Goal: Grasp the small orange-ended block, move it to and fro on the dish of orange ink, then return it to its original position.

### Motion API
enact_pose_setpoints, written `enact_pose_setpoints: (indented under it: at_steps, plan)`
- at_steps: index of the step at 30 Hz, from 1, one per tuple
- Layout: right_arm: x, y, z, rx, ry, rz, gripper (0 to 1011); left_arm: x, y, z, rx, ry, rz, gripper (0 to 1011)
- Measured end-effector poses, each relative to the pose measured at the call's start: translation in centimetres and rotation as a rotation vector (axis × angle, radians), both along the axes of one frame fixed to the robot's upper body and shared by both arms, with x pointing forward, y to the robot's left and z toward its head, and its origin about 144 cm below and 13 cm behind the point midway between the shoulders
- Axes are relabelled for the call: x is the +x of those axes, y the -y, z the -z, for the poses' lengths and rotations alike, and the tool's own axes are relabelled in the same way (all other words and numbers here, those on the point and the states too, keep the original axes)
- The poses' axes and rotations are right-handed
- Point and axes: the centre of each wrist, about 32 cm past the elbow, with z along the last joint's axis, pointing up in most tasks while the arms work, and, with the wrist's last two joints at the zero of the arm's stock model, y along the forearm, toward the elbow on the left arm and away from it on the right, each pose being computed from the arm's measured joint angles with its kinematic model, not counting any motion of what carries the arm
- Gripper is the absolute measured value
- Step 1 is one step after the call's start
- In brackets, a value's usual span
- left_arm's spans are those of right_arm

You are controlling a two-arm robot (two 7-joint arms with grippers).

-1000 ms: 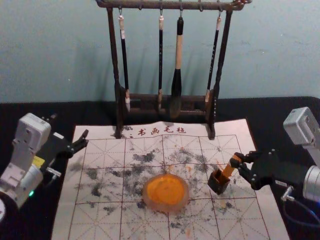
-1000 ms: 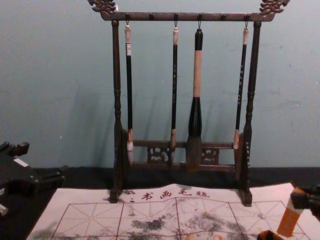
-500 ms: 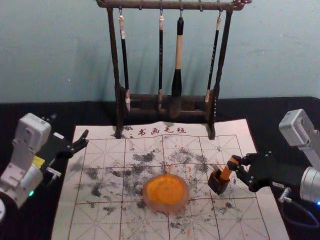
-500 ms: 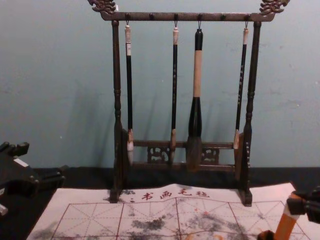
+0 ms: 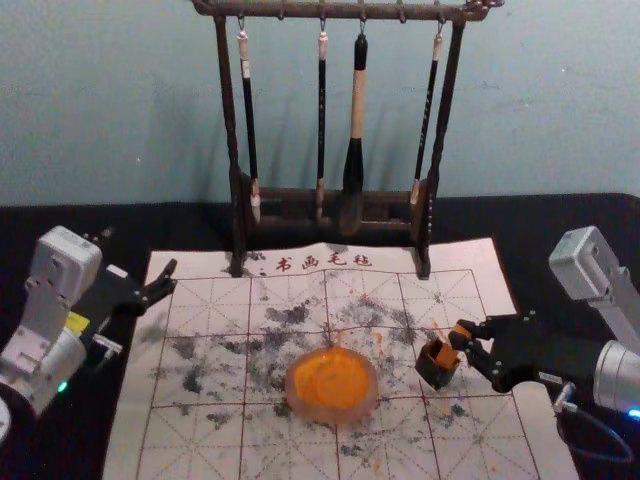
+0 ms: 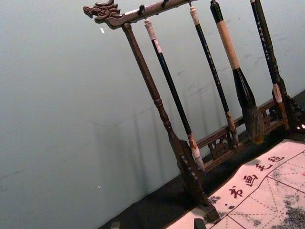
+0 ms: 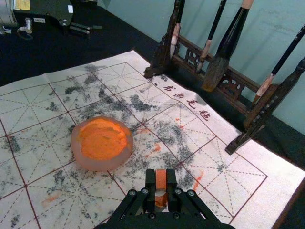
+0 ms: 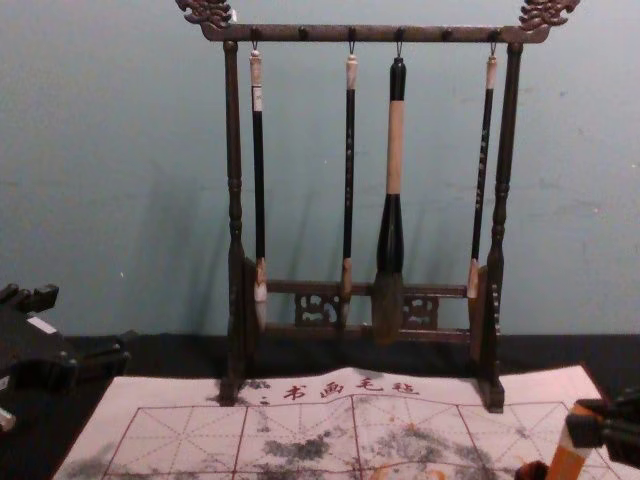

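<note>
Orange block point(image 5: 447, 351) held tilted at the small box point(image 5: 436, 376)

The block is gripped near its upper end by the right hand point(image 5: 461, 338), which is reached in from the right, its fingers closed on the block's sides. The block is tilted, its top leaned to the right, and a pale band is seen on it between orange parts. Its lower end is set at the mouth of the dark, open-topped box; how deep it is seated cannot be told. The dish point(image 5: 330, 417) of orange ink point(image 5: 333, 382) is placed left of the box, apart from it, on the white gridded mat point(image 5: 205, 268). The mat is stained with grey and orange marks and is spread on the black-covered counter point(image 5: 580, 220). The left hand point(image 5: 172, 280) is parked at the mat's left edge, its fingers held wide, with nothing between them. At the far side, four brushes point(image 5: 357, 100) are hung from a dark rack point(image 5: 350, 10).
</note>
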Motion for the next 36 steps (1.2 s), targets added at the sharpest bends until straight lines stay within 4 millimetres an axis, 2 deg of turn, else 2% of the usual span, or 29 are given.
enact_pose_setpoints:
  at_steps: [36]
  plan:
    - [1.2, -0.4, 1.6, -0.024, -0.037, -0.012, 106, 0.0, 0.0, 0.0, 0.000, 0.000, 0.000, 1001]
